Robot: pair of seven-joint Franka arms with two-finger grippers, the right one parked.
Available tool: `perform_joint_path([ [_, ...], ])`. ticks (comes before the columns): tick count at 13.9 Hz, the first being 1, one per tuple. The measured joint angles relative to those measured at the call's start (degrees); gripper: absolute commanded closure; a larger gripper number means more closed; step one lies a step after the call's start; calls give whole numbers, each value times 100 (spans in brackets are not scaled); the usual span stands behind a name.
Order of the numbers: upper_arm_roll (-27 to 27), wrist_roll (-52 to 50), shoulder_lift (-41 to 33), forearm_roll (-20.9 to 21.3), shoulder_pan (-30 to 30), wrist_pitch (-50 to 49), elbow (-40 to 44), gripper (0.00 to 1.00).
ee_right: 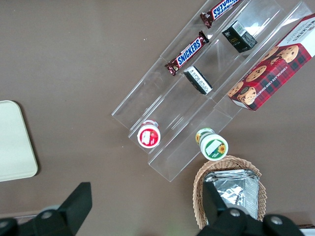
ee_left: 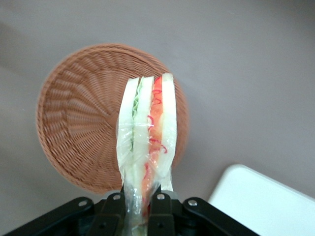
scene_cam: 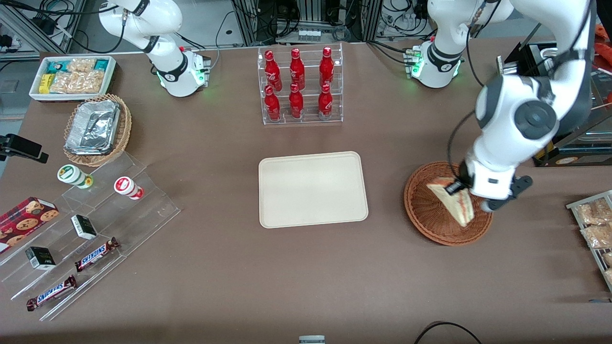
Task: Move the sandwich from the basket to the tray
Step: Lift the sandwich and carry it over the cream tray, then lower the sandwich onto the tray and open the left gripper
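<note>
The sandwich [scene_cam: 454,199] [ee_left: 147,137], a plastic-wrapped wedge of pale bread with red and green filling, hangs above the reddish-brown wicker basket [scene_cam: 425,210] [ee_left: 78,128]. My left gripper [scene_cam: 460,187] [ee_left: 142,209] is shut on the sandwich's wrapped end, holding it clear of the basket's floor. The cream-beige tray [scene_cam: 313,189] [ee_left: 266,206] lies flat on the table beside the basket, toward the parked arm's end, with nothing on it.
A clear rack of red bottles [scene_cam: 300,86] stands farther from the front camera than the tray. Snack packets on a rack [scene_cam: 593,224] lie at the working arm's end. A foil-tray basket [scene_cam: 95,129], a white snack tub [scene_cam: 71,76] and acrylic shelves with candy bars [scene_cam: 71,239] sit toward the parked arm's end.
</note>
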Motion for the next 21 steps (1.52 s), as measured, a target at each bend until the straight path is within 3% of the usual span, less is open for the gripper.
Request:
perform_joint_path([
  [5, -67, -800, 602, 53, -1681, -180, 593, 100],
  [9, -62, -1096, 1619, 80, -2729, -156, 1188, 100],
  [13, -47, -1110, 2765, 94, -2977, 110, 2024, 100],
  [17, -47, -1071, 3186, 99, -3058, 655, 2157, 100],
  [18, -47, -1070, 3273, 104, -3119, 715, 2159, 94],
  [19, -48, -1070, 3352, 130, -3174, 749, 2160, 55],
  [20, -48, -1070, 3416, 181, -3213, 765, 2160, 1],
  [21, -48, -1070, 3449, 210, -3229, 771, 2165, 0],
])
